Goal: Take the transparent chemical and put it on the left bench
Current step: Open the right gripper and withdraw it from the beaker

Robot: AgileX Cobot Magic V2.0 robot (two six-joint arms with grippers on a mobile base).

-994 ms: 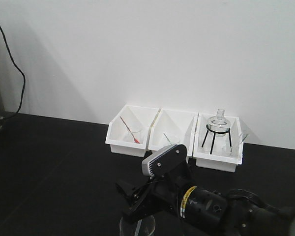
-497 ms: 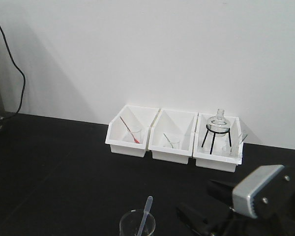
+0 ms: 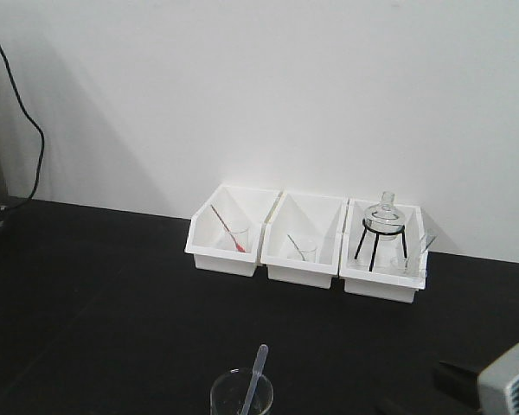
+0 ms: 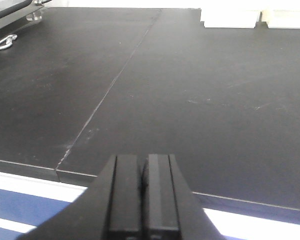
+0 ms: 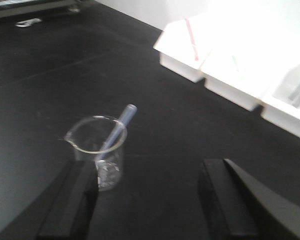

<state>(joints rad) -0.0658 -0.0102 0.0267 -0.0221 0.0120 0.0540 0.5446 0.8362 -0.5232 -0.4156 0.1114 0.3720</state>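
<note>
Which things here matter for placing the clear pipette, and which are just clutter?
Job:
- transparent chemical, standing in a glass beaker
- left bench
- right gripper, open, beaker by its finger

Lying about:
- three white bins
- red pipette
- flask on tripod
- left gripper, shut

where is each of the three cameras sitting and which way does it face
Exterior front-facing: above the matte black bench, facing the white wall and three white plastic bins; a corner of the right arm's wrist shows bottom right.
Left wrist: low at the bench's near edge, looking across bare top; the left gripper, shut, fills the bottom.
Right wrist: angled down at the small glass beaker holding the clear dropper pipette; the open right gripper frames it.
Shared: front and right wrist views both show beaker, pipette and bins.
</note>
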